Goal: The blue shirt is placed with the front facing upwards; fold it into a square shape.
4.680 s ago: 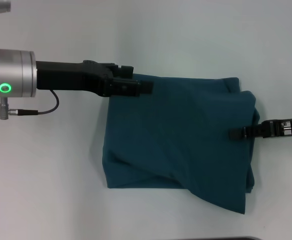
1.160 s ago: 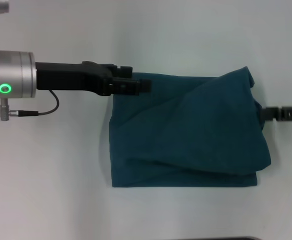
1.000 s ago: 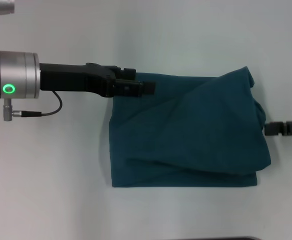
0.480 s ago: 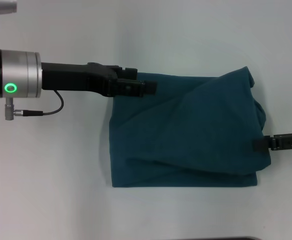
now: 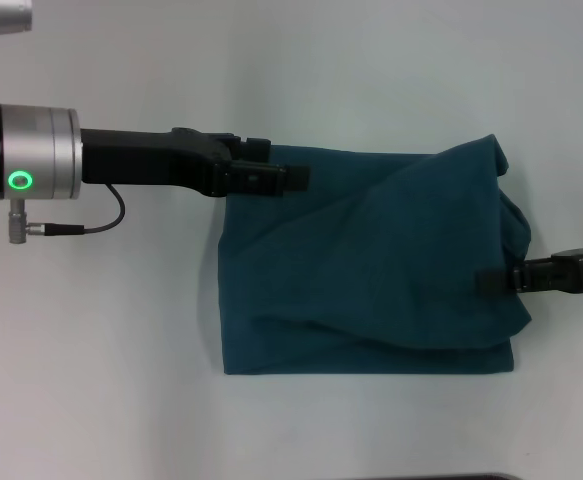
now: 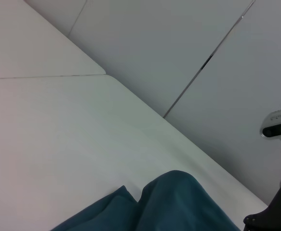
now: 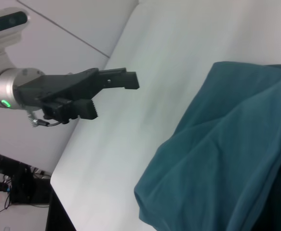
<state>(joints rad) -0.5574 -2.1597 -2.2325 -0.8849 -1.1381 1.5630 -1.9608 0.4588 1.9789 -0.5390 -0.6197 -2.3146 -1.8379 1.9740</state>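
- Nearest the robot: shirt (image 5: 371, 270) lies mid-counter (image 5: 121, 350), already folded to a rough rectangle, plain teal side up, no lettering showing.
- Near edge is fairly straight; a loose diagonal fold runs just above it, so the layers aren't flush.
- Right side: right gripper (image 5: 493, 281) comes in from the right edge and overlaps the shirt's right border, low on that side. Can't tell if its fingers are apart or clamped on cloth.
- Right border bulges and puckers; far-right corner sticks up as a peak.
- Far left: left gripper (image 5: 283, 178) sits at the shirt's far-left corner, over the hem. In the right wrist view its fingers (image 7: 130, 79) look spread, nothing between them, and it appears lifted off the counter.
- Handling, my read: light, limp cotton, zero stiffness, drapes and bunches when dragged, layers slide on each other.
- Best hold: pinch all layers at a corner or edge, both far corners together, lift low and lay over; a single-layer pinch would likely peel the stack apart.
- Not square yet; the right side needs tidying.
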